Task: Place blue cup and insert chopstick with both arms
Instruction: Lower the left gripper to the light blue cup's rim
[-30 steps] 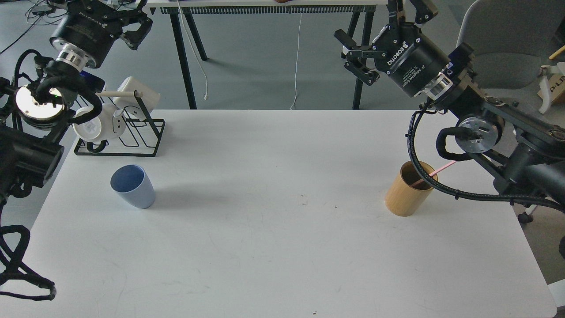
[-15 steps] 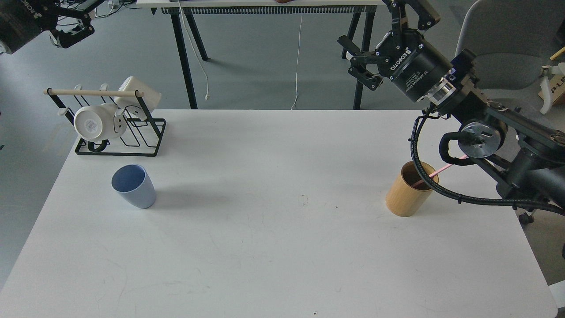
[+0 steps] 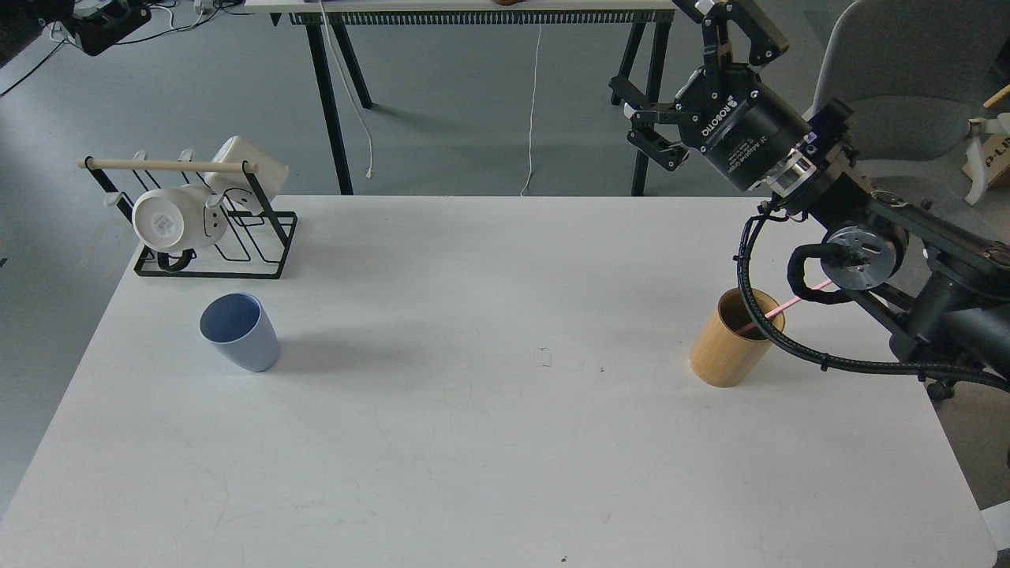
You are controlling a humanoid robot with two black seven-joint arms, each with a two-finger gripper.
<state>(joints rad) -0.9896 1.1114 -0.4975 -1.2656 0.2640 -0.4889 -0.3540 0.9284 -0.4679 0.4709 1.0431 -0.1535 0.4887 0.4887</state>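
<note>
Two end effectors up off our desk [image 3: 489, 442]: right end effector [image 3: 659, 130] fingers spread, empty; left end effector [image 3: 99, 28] at top-left corner, can't tell its state. Cup [image 3: 239, 332] upright front of rack [image 3: 209, 229]. Chopstick [image 3: 785, 308] leans in holder [image 3: 727, 338]

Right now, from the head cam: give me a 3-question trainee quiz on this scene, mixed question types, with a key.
1. True or false: the pink chopstick already stands in the blue cup.
2. Multiple choice: the black wire rack with white mugs sits (A) beyond the blue cup, at the table's far left, (B) beside the wooden holder, (C) at the table's near edge.
3. Fill in: the right gripper hangs above the table's far edge with fingers apart, holding ____.

Key: 1 false, it leans in the wooden holder; 2 A; 3 nothing.
</note>
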